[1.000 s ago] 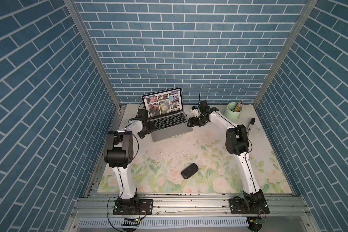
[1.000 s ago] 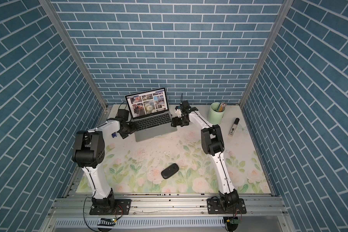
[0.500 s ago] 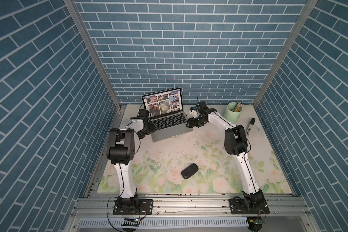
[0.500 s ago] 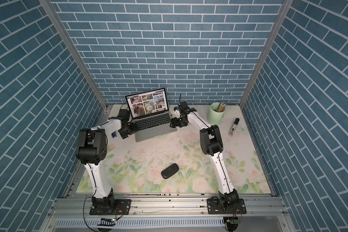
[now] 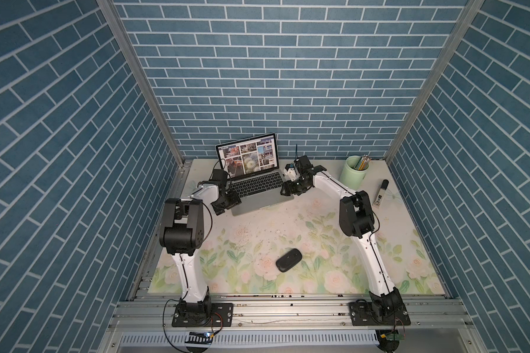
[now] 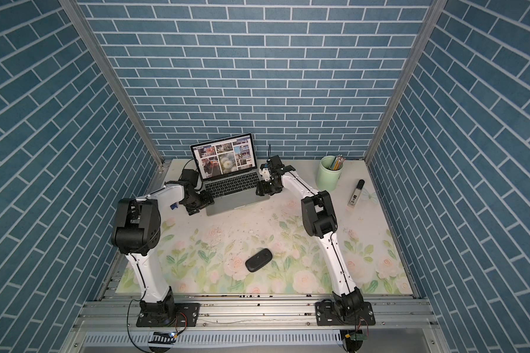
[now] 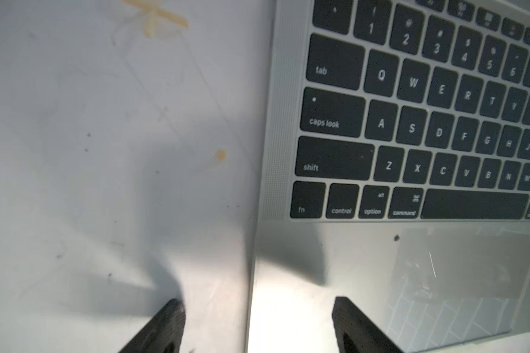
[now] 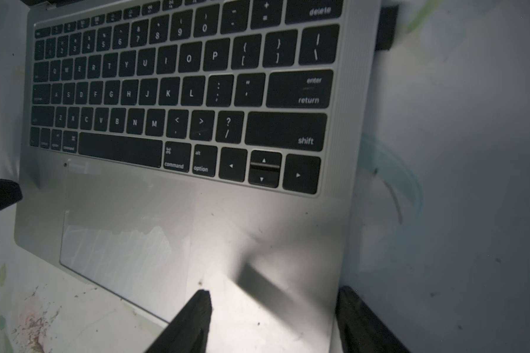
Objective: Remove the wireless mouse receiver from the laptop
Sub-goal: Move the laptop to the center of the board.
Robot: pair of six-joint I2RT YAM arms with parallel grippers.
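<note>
Right wrist view: the slim silver-grey laptop (image 8: 257, 244) with black keys lies open on the pale floral mat (image 8: 471, 183). The wireless mouse receiver (image 8: 386, 29), a small black stub, sticks out of the laptop's right edge beside the delete key, well apart from the right gripper (image 8: 276, 321). That gripper's jaws stand wide and hold nothing, one finger over the palm rest, the other just past the laptop's right edge. In the left wrist view the left gripper (image 7: 257, 325) also stands wide, astride the laptop's left edge near its front corner. In a top view a black oval mouse (image 5: 289, 259) lies well apart from the laptop.
</note>
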